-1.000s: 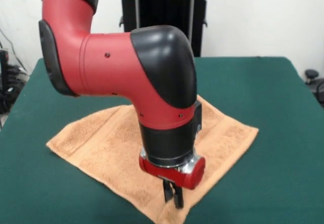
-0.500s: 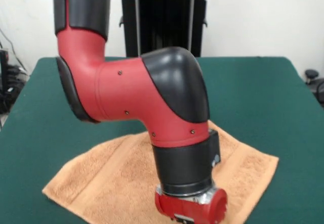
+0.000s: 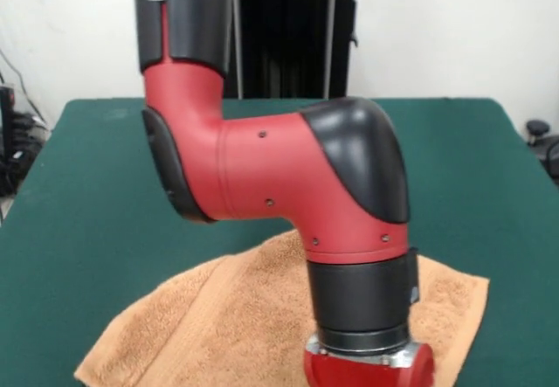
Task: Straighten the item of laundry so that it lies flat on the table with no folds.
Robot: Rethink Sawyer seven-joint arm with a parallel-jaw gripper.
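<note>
1. The arm [image 3: 288,177] comes down from above and bends at its black elbow, so that the wrist points down at a slant over the near part of the bench [image 3: 79,186]. This posture suits work done right at the cloth's level.
2. The hand itself lies below the picture's lower edge; only its red mounting collar [image 3: 369,368] shows. Whether it is wide, narrow or holding cloth cannot be told.
3. The towel [image 3: 218,317] lies on the bench directly beneath and around the wrist, spreading away from the hand to both sides and behind it.
4. The towel sits askew, one corner [image 3: 476,284] pointing off to one side of the hand and another [image 3: 87,371] low on the opposite side.
5. Its surface rises toward the wrist rather than lying level, and a soft ridge runs beside the hand, so the cloth is judged not yet flat.
6. Judging from this placement, the hand is set at the towel's near edge to draw it outward.
</note>
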